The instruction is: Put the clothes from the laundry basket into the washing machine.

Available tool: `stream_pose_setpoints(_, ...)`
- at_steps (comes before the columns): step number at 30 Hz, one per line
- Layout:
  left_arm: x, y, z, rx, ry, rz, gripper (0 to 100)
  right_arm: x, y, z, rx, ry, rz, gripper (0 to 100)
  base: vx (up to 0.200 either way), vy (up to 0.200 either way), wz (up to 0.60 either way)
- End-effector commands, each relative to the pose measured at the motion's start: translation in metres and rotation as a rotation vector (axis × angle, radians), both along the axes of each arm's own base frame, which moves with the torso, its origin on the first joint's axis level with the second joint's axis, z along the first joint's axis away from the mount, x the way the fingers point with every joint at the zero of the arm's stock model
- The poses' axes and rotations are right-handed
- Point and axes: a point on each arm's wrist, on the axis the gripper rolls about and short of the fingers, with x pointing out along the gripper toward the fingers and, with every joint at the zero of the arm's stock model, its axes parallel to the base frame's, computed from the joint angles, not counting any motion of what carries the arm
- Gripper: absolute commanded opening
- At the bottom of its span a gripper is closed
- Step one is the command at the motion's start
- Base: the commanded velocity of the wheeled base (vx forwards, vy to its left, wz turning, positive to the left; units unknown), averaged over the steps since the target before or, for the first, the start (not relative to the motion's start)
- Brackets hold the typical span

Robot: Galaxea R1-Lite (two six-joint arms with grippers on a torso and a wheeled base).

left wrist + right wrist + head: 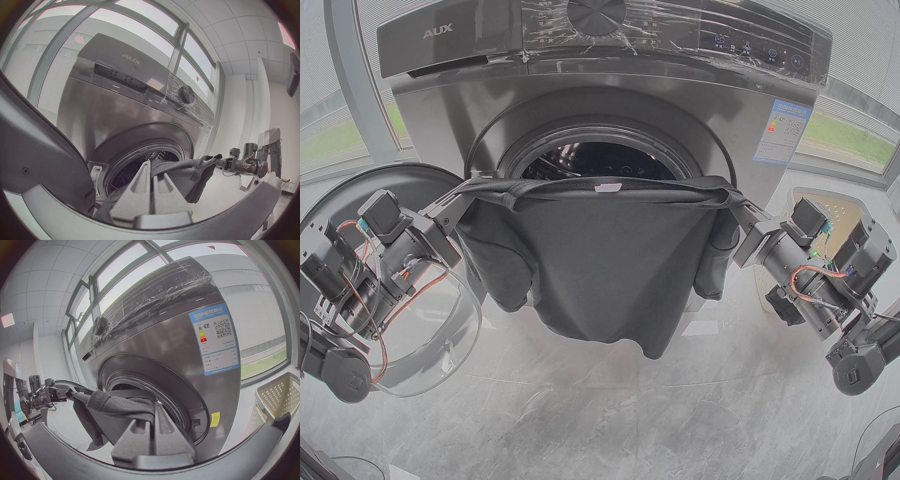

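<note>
Garment held at the mouth of the washer. Black short-sleeved T-shirt (600,269) stretched flat between the two arms, directly in front of the round drum opening (594,161) of the dark grey front-loading washing machine (487,106) — its taut upper edge crosses the lower part of the opening, and its body hangs free above the pale grey marbled floor (612,412) without touching it. A small white label (607,187) sits at the middle of the upper edge.

Left pincer (464,192): closed on one bunched shoulder of the T-shirt, the cloth squeezed between its two grey fingers. Right pincer (739,203): likewise clamped on the opposite shoulder, with a sleeve drooping just below it. Each stands near the rim of the opening, one at either side.

Round machine door (400,181), with its clear glass bowl, swung wide open on the robot's left, behind and below the left arm. Cream perforated plastic laundry basket (839,209) on the floor at the robot's right, beside the machine and partly hidden by the right arm — its contents cannot be made out. Blue-and-white rectangular sticker (782,131) on the machine front, up and to the right of the opening.
</note>
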Motion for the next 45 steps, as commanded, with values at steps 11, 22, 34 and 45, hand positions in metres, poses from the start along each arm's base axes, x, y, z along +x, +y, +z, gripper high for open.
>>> stream_pose_setpoints(11, -0.016, -0.030, -0.014, 0.020, 0.060, -0.115, 0, -0.005, 0.006, -0.005, -0.008, 0.018, 0.028, 0, 0.000, 0.000, 0.00)
stream_pose_setpoints(22, -0.014, -0.066, -0.042, 0.059, 0.148, -0.203, 0, -0.011, 0.035, -0.060, -0.083, 0.192, 0.134, 0, 0.000, 0.000, 0.00)
stream_pose_setpoints(34, -0.007, -0.068, -0.024, 0.012, 0.082, -0.170, 0, -0.009, 0.064, -0.137, -0.230, 0.396, 0.188, 100, 0.000, 0.000, 0.00)
stream_pose_setpoints(45, -0.013, -0.068, -0.014, -0.009, 0.048, -0.174, 0, -0.002, 0.098, -0.186, -0.304, 0.457, 0.244, 100, 0.000, 0.000, 0.00)
